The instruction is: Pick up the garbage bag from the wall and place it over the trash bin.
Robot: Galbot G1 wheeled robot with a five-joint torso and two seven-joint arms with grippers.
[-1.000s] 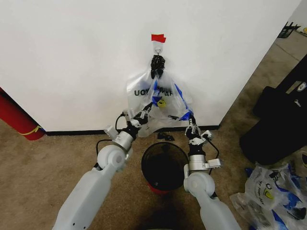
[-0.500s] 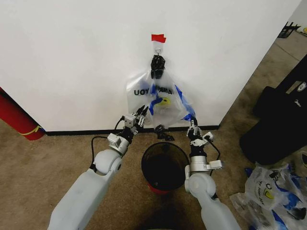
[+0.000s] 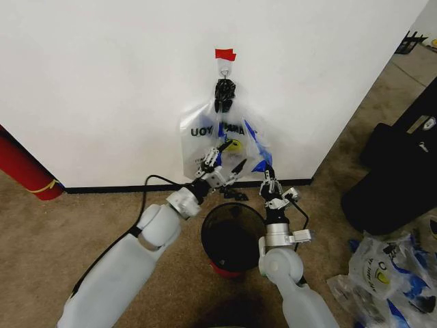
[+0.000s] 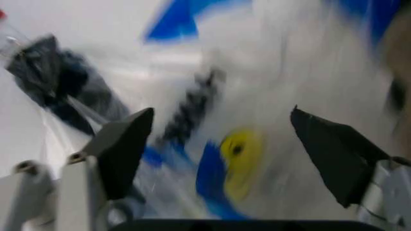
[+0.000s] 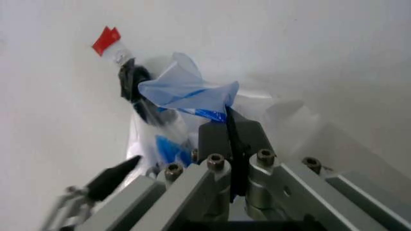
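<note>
Garbage bag (image 3: pixel 225 147): hangs flat against the wall (image 3: pixel 102 82) just above centre of the head frame, bunched at its top into a dark knot on a small metal hook (image 3: pixel 224 70). A strip of red tape (image 3: pixel 224 54) sits directly above the hook. The plastic is thin and whitish with blue patches, dark lettering and a yellow spot. Its lower edge ends near the black baseboard (image 3: pixel 102 187).

Left gripper (image 3: pixel 228 161): at the bag's lower front, centre of the head frame. The arm runs up from the lower left, elbow bent, forearm angled up and right toward the wall. Fingers spread wide. In the left wrist view the gripper (image 4: pixel 218 144) has the two dark fingertips (image 4: pixel 125 147) well apart with the bag's blue and yellow print (image 4: pixel 234 159) between them, nothing clamped.

Right gripper (image 3: pixel 270 183): at the bag's lower right corner, right of centre. The forearm stands nearly vertical, rising from lower centre-right. In the right wrist view the gripper (image 5: pixel 230 126) has its pads pressed together on a fold of bluish plastic (image 5: pixel 186 91) that fans out beyond the tips.

Trash bin (image 3: pixel 234 236): black mesh with a red base, on the brown carpet (image 3: pixel 61 239) below centre, between the two arms, beneath the bag and apart from it.
</note>
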